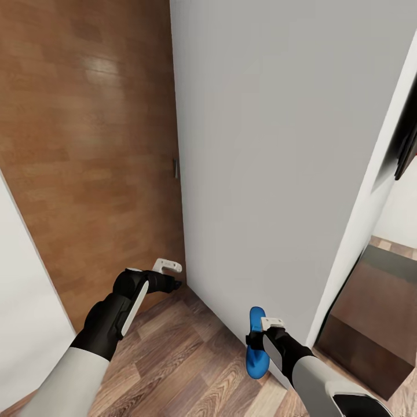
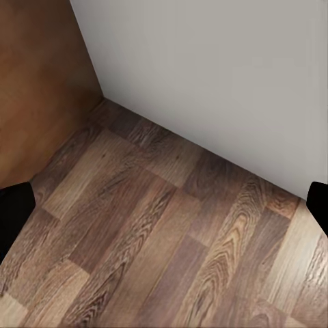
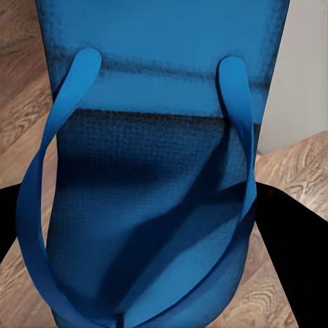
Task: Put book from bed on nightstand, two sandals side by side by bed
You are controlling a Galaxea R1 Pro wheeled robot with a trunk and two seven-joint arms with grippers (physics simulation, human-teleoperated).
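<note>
Carrying one blue sandal [image 1: 256, 347] is judged to be the step in hand: the flip-flop is held in the right gripper [image 1: 259, 336] above the wood-plank floor [image 1: 191, 359], close to the foot of a plain pale wall [image 1: 278, 145]. In the right wrist view the sandal is seen lengthwise between the dark finger pads [image 3: 290, 246], which sit against its two sides, so the right gripper is taken to be closed on it. The left gripper [image 1: 174, 277] is held forward with nothing between its fingers; in the left wrist view its dark fingertips [image 2: 14, 212] are seen far apart at either edge with bare boards between them, so it is judged to be spread wide and unloaded.

A brown wooden door [image 1: 87, 145] is seen beside the wall, and a dark cabinet-like piece [image 1: 370, 324] is glimpsed past the wall's edge. The robot is judged to be in transit, so the next move calls for driving on to the bed, lowering the sandal flat onto the floor beside it, and leaving room for its mate.

The sandal is shaped as a flat, round-ended sole with a finely dimpled, foam-like face, and its thin, smooth straps [image 3: 41, 171] are arched up and joined at the toe. The floor is made of varied brown planks with strong grain; the wall is matte and featureless.
</note>
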